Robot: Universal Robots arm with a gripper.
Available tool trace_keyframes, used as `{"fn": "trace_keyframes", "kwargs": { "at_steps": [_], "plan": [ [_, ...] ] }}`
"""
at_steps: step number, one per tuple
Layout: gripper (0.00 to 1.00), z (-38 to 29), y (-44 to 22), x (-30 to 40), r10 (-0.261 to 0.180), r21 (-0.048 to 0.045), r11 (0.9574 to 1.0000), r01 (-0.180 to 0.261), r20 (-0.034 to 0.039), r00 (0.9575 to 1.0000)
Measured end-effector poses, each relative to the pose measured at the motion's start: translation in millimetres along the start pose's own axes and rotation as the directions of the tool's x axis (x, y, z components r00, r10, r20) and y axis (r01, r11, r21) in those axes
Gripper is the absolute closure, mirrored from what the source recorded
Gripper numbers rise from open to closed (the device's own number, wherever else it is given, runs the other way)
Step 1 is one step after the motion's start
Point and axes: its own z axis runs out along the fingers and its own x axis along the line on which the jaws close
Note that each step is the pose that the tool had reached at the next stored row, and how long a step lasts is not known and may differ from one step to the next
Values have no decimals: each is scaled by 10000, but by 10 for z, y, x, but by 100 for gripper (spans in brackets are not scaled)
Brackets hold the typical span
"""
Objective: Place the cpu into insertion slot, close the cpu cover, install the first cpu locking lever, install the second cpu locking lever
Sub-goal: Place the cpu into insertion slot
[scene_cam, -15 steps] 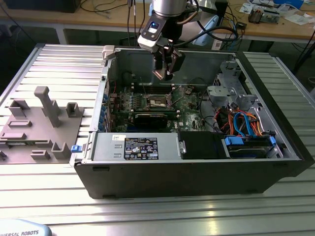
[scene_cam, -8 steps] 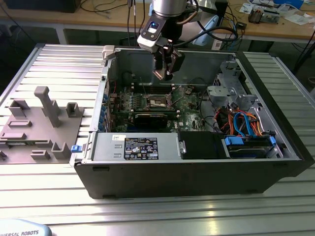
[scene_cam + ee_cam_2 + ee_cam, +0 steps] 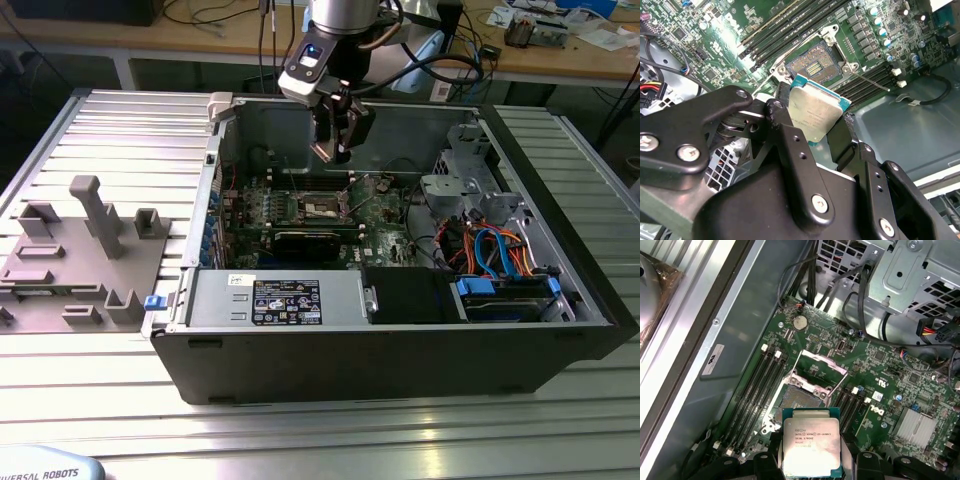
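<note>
My gripper is shut on the cpu, a flat square chip with a silvery top, held by two opposite edges between black fingers. In the first wrist view the cpu hangs in the air just short of the insertion slot, apart from it. The slot lies bare, its dark contact field showing. The cpu cover stands swung up at the slot's far edge. A thin locking lever juts out beside the slot. In the exterior view the gripper hovers above the slot.
The open computer case lies on a slatted metal table. Black memory slots flank the socket. A long black card, a power supply, a drive cage and cables crowd the case. A grey fixture sits at the exterior view's left.
</note>
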Motion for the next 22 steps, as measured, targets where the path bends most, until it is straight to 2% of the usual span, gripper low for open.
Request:
{"fn": "trace_keyframes", "kwargs": {
  "at_steps": [12, 15, 22],
  "plan": [
    [46, 0, 0, 0, 151, 0, 9999, -151, 5, 9999],
    [46, 2, 0, 0, 358, 1, 9994, -358, 12, 9994],
    [46, 3, 0, 0, 492, 1, 9988, -492, 16, 9988]
  ]
}}
